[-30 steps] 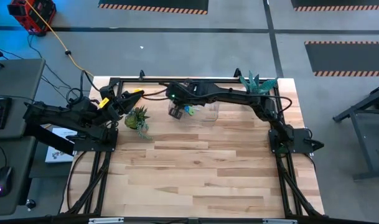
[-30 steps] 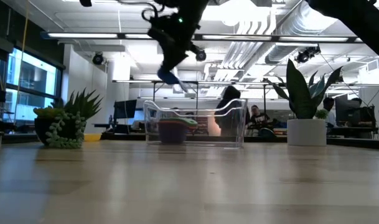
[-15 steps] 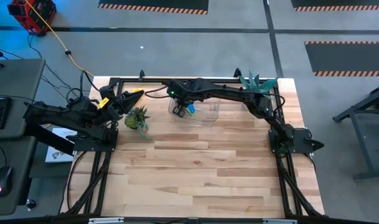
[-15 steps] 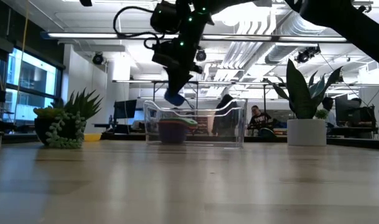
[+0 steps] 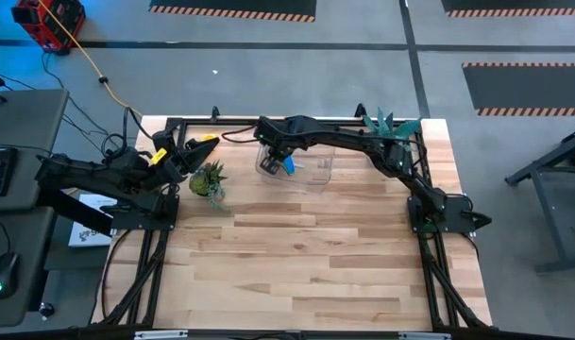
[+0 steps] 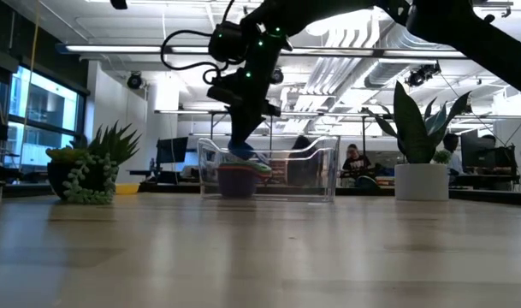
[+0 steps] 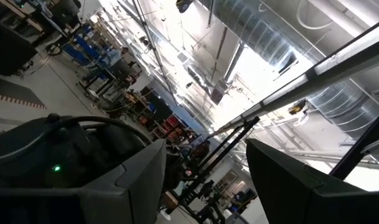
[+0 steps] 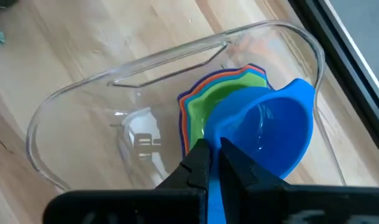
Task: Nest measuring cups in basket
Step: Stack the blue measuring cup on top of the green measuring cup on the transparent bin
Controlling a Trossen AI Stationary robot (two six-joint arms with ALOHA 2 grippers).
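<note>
The clear basket (image 5: 313, 168) stands at the table's far side. In it sits a nested stack of measuring cups (image 8: 225, 93), with green, orange and dark blue rims showing; in the low view the stack (image 6: 237, 177) rests on the basket's floor. My right gripper (image 8: 209, 146) reaches down into the basket's left end, shut on a blue cup (image 8: 267, 127) that hangs right over the stack. My left gripper (image 5: 204, 142) waits raised at the table's far left, open, with nothing between its fingers (image 7: 136, 177). My right gripper pinches the blue cup's handle (image 8: 214, 158) between its two fingers. They come from above, slanting down, and lie along the handle. The bowl (image 6: 241, 151) juts out past the fingertips, open side up, just over the stack. Whether it touches the stack I cannot tell.
A small potted plant (image 5: 209, 179) stands left of the basket, just in front of my left gripper. A tall plant in a white pot (image 6: 421, 180) stands at the far right corner. The near half of the wooden table (image 5: 306, 274) is bare.
My right gripper has come down with the blue cup, from above the basket's rim into the basket, close over the stack, turning a little on the way. The stack and the basket have stayed put.
</note>
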